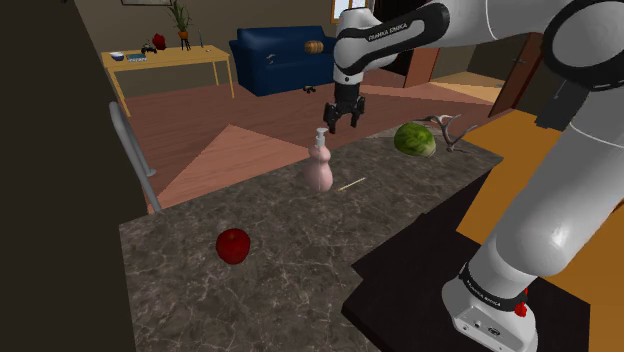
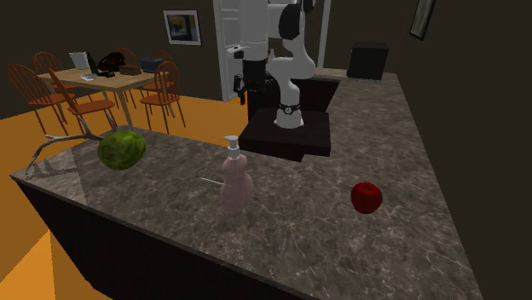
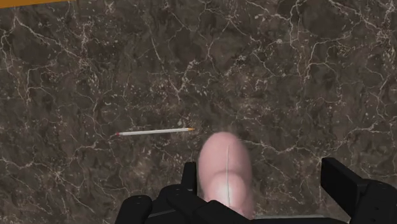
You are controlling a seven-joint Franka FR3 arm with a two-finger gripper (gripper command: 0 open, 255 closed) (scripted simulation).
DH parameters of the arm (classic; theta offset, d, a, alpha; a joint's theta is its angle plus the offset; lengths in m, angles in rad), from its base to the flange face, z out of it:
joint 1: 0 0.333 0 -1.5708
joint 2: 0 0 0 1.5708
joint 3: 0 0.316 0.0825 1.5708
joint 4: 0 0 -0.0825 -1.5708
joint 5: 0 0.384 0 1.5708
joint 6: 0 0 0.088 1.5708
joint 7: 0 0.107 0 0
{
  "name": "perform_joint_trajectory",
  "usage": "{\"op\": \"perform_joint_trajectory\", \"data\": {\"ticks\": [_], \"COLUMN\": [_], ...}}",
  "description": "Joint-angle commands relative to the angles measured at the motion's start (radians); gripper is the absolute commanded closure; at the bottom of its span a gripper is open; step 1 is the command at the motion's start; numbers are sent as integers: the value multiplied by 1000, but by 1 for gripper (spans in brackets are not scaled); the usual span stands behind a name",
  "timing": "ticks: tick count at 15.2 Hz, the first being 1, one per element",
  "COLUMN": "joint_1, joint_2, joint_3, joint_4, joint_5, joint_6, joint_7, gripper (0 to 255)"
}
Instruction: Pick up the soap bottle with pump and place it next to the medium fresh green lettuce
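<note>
A pink soap bottle with a white pump (image 1: 319, 166) stands upright on the dark marbled countertop (image 1: 270, 290). In the second exterior view the bottle (image 2: 235, 180) is mid-counter. The green lettuce (image 1: 414, 138) lies by the counter's far corner, well apart from the bottle; in the second exterior view the lettuce (image 2: 121, 148) is at the left. My black gripper (image 1: 343, 122) hangs open just above the pump and slightly to its side. In the wrist view the bottle (image 3: 224, 173) sits below, between the fingers of the gripper (image 3: 264, 182), close to one finger (image 3: 189, 177) and untouched.
A red apple (image 1: 233, 245) rests nearer the counter's front. A thin pencil (image 1: 352, 184) lies beside the bottle. A bare grey twig (image 1: 450, 130) lies by the lettuce at the counter edge. The dark stand (image 1: 430, 270) sits at the shoulder view's lower right.
</note>
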Motion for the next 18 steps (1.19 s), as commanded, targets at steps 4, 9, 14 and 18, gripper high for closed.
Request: {"op": "perform_joint_trajectory", "data": {"ticks": [4,9,14,18], "joint_1": [-10,-24,-29,-31], "joint_2": [195,403,459,478], "joint_3": [-9,-18,-19,-19], "joint_4": [190,431,464,431], "joint_5": [-5,-6,-5,-4], "joint_6": [9,-20,4,56], "joint_7": [-1,-4,-4,-5], "gripper": [0,0,0,0]}}
